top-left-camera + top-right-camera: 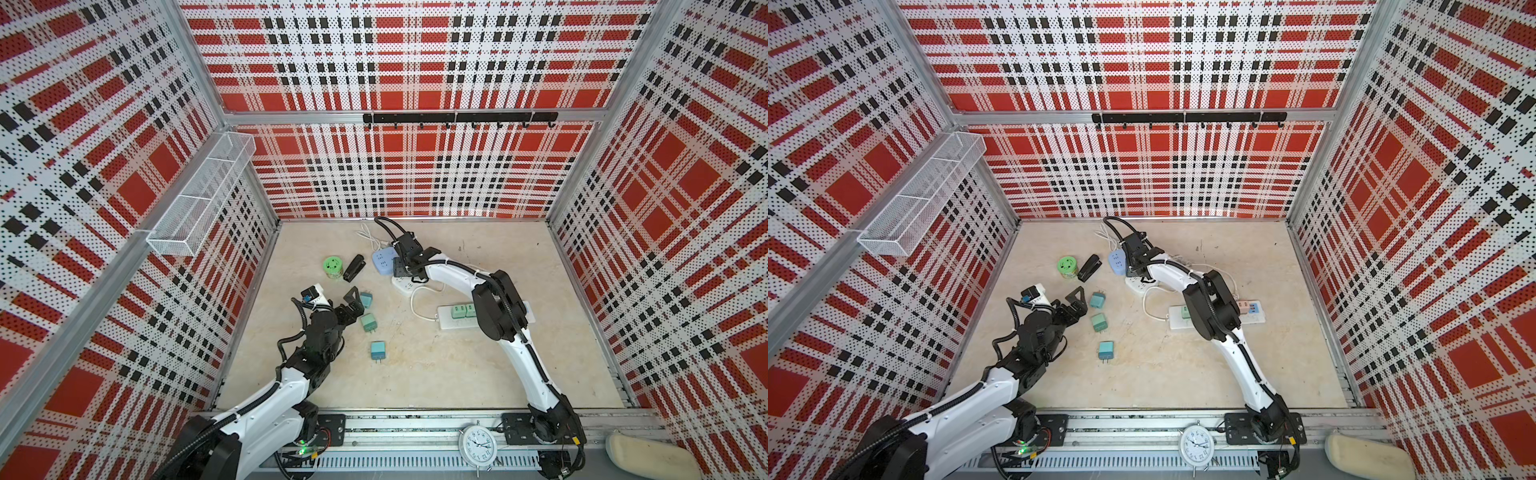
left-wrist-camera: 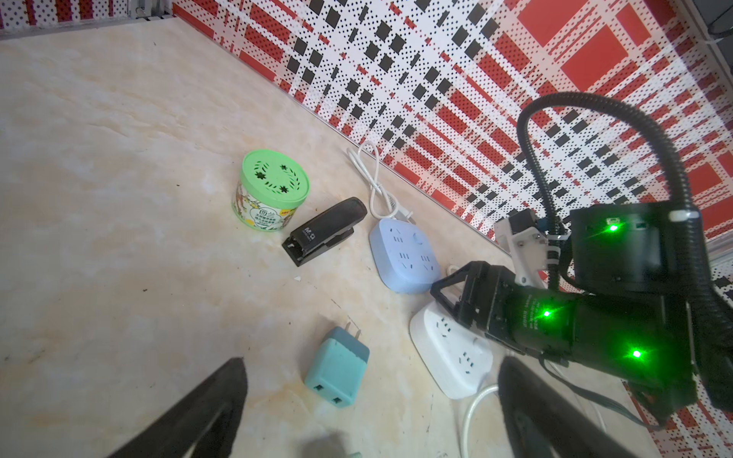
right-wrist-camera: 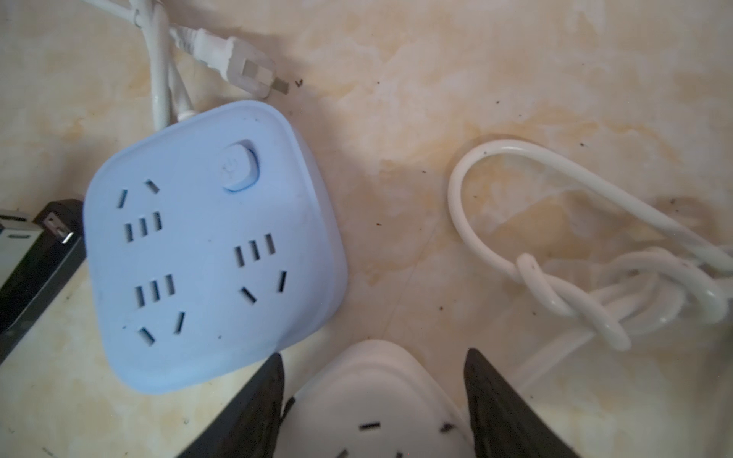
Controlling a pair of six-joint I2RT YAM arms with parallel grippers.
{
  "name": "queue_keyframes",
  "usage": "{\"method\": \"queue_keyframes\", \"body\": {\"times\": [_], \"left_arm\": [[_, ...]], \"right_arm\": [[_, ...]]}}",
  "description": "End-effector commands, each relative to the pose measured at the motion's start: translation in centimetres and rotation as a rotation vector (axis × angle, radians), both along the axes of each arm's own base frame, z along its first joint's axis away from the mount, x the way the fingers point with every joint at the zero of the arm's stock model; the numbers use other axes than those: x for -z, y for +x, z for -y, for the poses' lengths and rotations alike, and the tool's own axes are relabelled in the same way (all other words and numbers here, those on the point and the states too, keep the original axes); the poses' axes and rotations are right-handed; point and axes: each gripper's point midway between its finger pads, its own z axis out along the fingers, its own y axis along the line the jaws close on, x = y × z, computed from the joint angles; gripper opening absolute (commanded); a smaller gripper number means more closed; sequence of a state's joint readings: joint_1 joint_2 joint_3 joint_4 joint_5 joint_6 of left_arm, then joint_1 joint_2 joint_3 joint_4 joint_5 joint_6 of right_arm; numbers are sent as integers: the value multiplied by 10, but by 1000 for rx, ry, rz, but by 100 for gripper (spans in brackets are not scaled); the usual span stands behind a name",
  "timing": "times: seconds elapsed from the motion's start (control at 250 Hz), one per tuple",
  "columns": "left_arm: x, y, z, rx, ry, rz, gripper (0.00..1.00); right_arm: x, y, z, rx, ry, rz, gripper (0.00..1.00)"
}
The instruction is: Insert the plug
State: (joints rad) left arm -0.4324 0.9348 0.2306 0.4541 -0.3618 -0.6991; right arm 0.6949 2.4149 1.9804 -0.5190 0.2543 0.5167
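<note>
Front rail: round white alarm clock (image 1: 478, 445) stands on the metal rail at the near edge of the marbled beige tabletop (image 1: 457, 374), between the two arm bases.
Left wall: white wire-mesh basket (image 1: 199, 195) hangs high above the work.
Left end effector (image 2: 371, 361): fingers spread wide and holding nothing, close to the tabletop's left edge.
Behind it: green round tin (image 1: 333, 267) and black stapler (image 1: 354, 268) sit side by side, apart from the fingers.
Plugs: three teal cube-shaped two-prong plugs lie loose in a column. The back plug (image 1: 366, 299) is just beside the left fingertips, then come the middle plug (image 1: 368, 322) and the front plug (image 1: 377, 351).
Back edge: pale blue square socket block (image 1: 383, 260) lies flat near the back wall's foot, its white cord looped behind it.
White rounded socket block (image 3: 377, 396): just beside the blue one, on its near side.
Right end effector (image 3: 373, 353): reaching across the middle, with its fingers part open astride the white rounded socket block.
Coiled white cable (image 3: 595, 301): near that block.
Long white power strip (image 1: 451, 322): partly hidden under the right arm, with green plugs (image 1: 457, 311) seated in it.
Open room: bare tabletop runs from the front plug to the near rail and across the right side to the right edge.
Front right: cream oblong pad (image 1: 648, 455) lies beyond the rail.
</note>
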Motion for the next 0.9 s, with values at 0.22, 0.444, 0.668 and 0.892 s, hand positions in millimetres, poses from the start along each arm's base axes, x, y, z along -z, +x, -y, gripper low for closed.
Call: {"method": "queue_keyframes", "body": {"times": [0.22,0.444,0.668,0.892], "left_arm": [[-11,3,-2,-14,-19,23,99],[-14,0,-4,-21,-17,36,99],[-15,-1,-6,-24,-18,41,99],[-17,-2,-6,-23,-11,38,99]], "right_arm": [[18,-95,-43,-266,-30,-98,67],[28,-162,-52,-456,-110,-116,68],[31,-219,-41,-601,-139,-100,68],[15,-248,-22,-654,-138,-43,69]]}}
